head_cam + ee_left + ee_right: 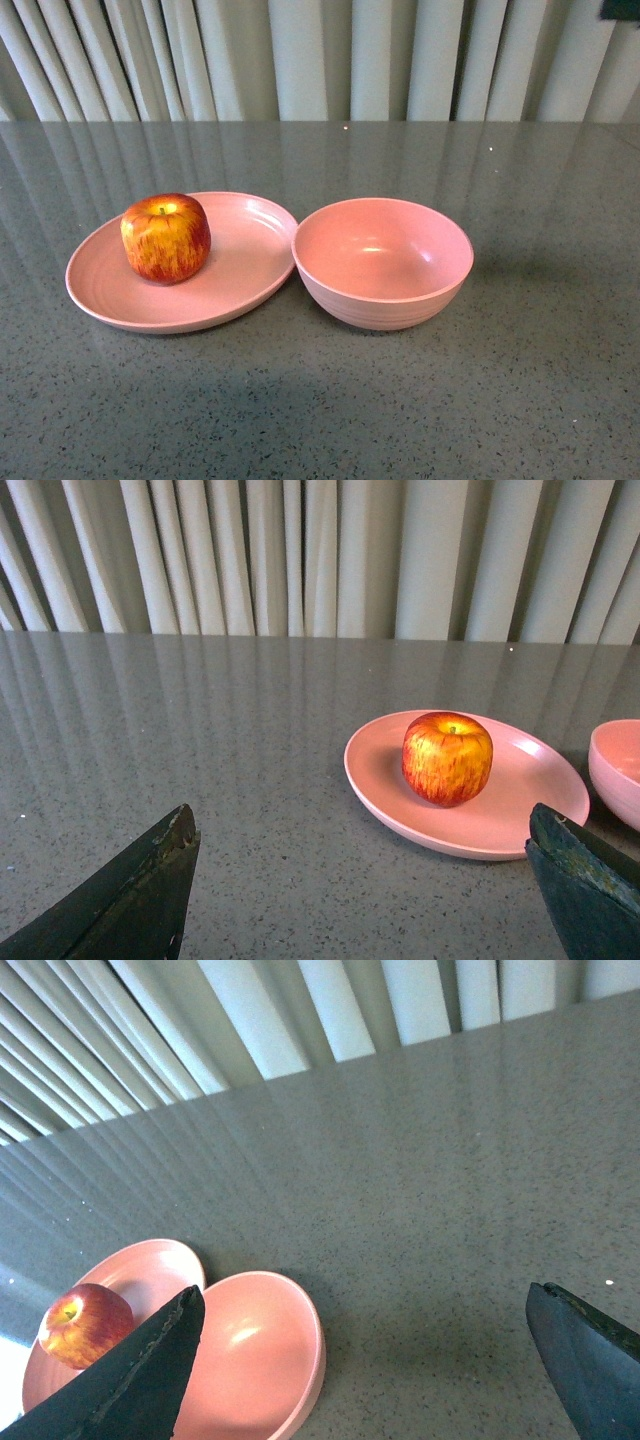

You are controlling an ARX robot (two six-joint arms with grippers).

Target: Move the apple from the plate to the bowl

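Left gripper (pixel 360 810) and right gripper (pixel 362 1290) are gaping empty; the left, seemingly nearer, is still short of the centre-left apple (pixel 166 238).

Soft even light; glossy table (pixel 520 400) mirrors curtain (pixel 300 60) streaks; highlight inside bowl (pixel 385 300); frames sharp.

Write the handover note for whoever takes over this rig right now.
Left gripper: open, holding nothing. Right gripper: open, holding nothing.
The apple sits on the plate, stem up; the bowl next to the plate is empty.
Done: nothing yet. Left to do: grasp the apple, lift it, set it in the bowl.
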